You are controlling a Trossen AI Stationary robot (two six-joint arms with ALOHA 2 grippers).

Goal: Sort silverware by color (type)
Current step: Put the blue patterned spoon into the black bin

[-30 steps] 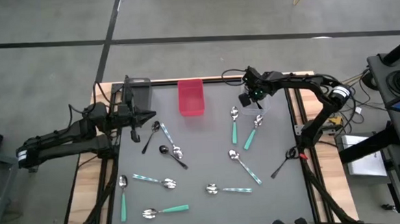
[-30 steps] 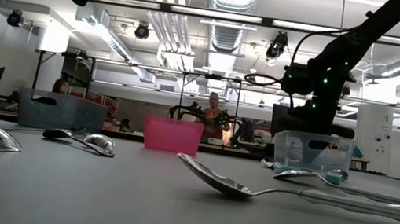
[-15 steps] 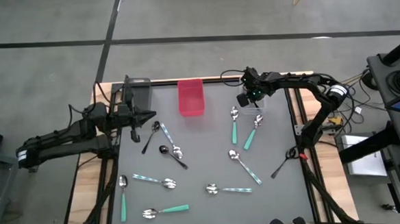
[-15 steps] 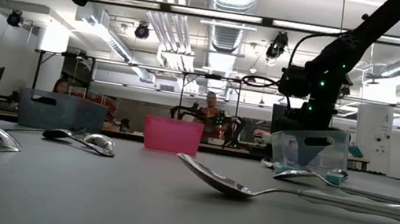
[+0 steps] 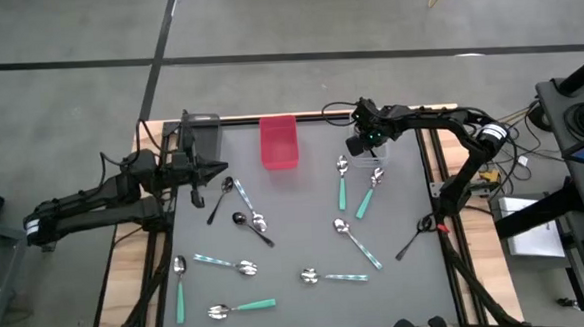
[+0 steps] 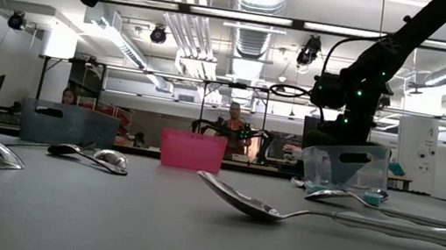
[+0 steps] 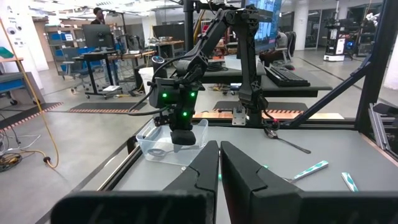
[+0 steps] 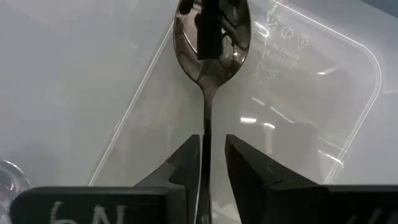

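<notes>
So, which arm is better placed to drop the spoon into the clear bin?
The right arm. Its pincer already has the spoon between its fingers, directly above the clear bin. The left pincer is shut and empty, beside the dark bin.

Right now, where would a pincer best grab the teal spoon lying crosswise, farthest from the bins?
Probably mid-handle, coming straight down from above and squeezing across the narrow width. The spoon lies flat with nothing touching it, so there is room on both sides. Its teal handle is straight and slim, while the rounded bowl would likely slip out.
</notes>
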